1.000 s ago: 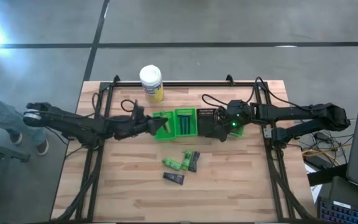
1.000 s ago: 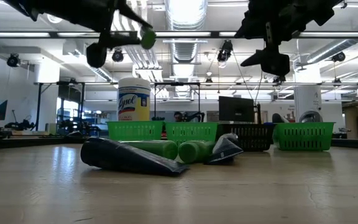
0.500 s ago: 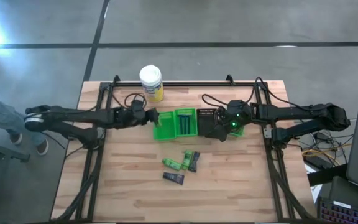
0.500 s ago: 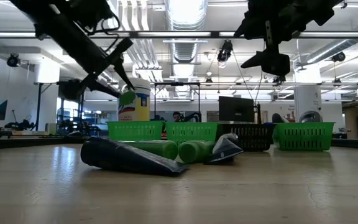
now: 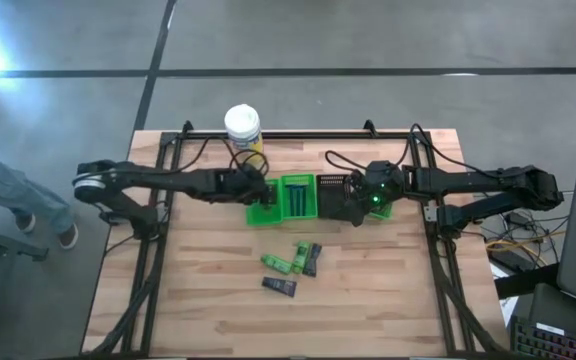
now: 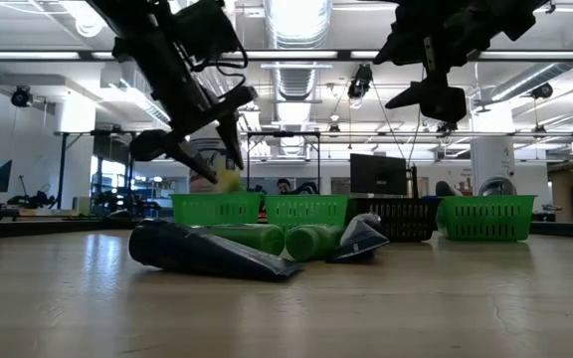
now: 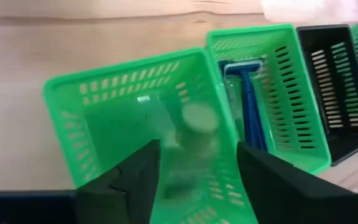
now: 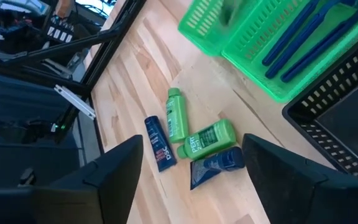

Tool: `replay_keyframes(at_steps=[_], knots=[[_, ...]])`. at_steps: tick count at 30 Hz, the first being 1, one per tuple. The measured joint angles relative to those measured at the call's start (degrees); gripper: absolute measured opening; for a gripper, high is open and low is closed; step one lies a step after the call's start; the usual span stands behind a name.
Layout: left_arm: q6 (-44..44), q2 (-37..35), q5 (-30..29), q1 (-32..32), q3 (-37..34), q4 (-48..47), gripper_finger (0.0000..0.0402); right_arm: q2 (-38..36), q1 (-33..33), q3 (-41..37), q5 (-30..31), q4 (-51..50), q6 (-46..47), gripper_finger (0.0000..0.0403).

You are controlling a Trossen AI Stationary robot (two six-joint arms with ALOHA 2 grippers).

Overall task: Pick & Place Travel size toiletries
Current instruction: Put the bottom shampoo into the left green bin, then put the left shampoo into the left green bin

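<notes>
I read little writing from here: white lettering on the dark tube (image 8: 156,145) that I can't make out, and pale print on the fat green bottle (image 8: 206,139), which reads 'Pert'. The jar (image 5: 243,133) at upper centre of the high view shows a yellow label, text unreadable

Four toiletries lie loose on the bare wood at lower centre of the high view: two green bottles (image 5: 290,260), a dark tube beside them (image 5: 311,259), another dark tube (image 5: 279,286) just below

Blue razor sticks (image 7: 251,106) lie in the second green tray (image 7: 306,124)

Left gripper (image 7: 194,168) hangs over the leftmost green tray (image 7: 92,134), fingers spread apart, a blurred green bottle (image 7: 194,121) between them and inside the tray

Right gripper (image 8: 191,180) sits over the black tray (image 5: 333,192), fingers wide, holding nothing
</notes>
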Motion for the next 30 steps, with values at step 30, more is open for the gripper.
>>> replay_keyframes(at_steps=[30], knots=[[67.1, 7.1, 14.7, -21.3, 4.4, -0.4, 0.0234, -0.2, 0.5, 0.0, -0.4, -5.2, 0.6, 0.0304]])
